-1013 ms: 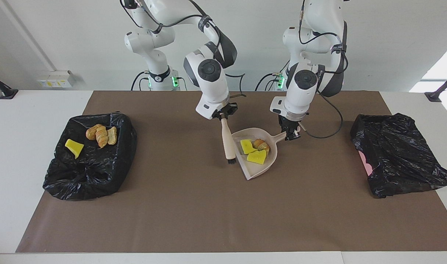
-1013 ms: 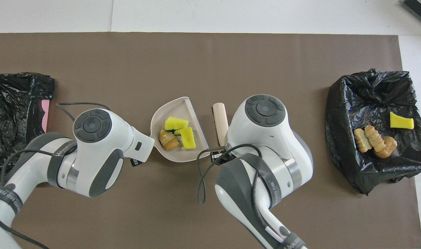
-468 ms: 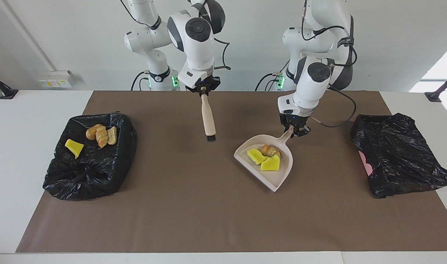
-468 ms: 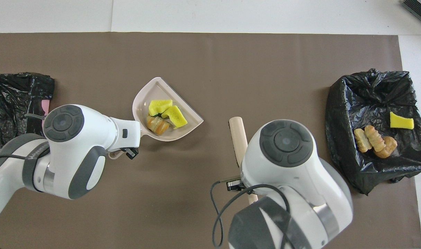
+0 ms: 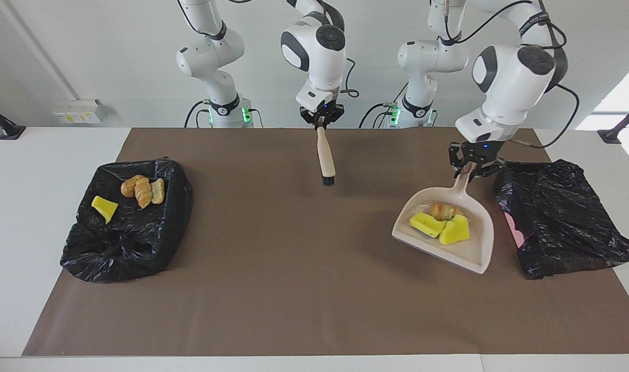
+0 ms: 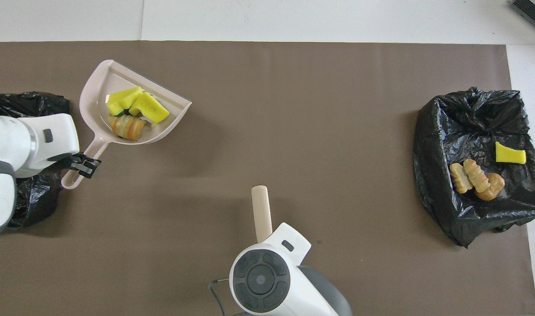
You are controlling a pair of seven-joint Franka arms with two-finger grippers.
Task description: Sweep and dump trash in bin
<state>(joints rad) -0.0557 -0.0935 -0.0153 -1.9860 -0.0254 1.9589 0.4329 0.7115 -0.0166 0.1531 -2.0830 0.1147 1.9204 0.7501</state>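
Note:
My left gripper [image 5: 473, 168] [image 6: 86, 163] is shut on the handle of the pale pink dustpan [image 5: 474, 253] [image 6: 101, 79]. It holds the pan tilted in the air, just beside the black bag-lined bin [image 5: 557, 217] [image 6: 26, 109] at the left arm's end. Trash lies in the pan: two yellow wedges [image 5: 427, 223] [image 6: 150, 107] and a golden-brown lump [image 5: 445, 210] [image 6: 127, 126]. My right gripper [image 5: 320, 120] is shut on the top of the brush [image 5: 326, 160] [image 6: 261, 210], which hangs bristles down over the mat's middle. In the overhead view the wrist hides that gripper.
A second black bag-lined bin [image 5: 128, 227] [image 6: 474, 131] stands at the right arm's end. It holds a yellow wedge [image 5: 104, 207] [image 6: 510, 153] and bread-like lumps [image 5: 143, 190] [image 6: 476, 176]. A brown mat [image 5: 273, 289] covers the table between the bins.
The left gripper lifted the loaded dustpan off the mat's middle and carried it to the bin at the left arm's end. The right gripper raised the brush and drew it back toward the robots.

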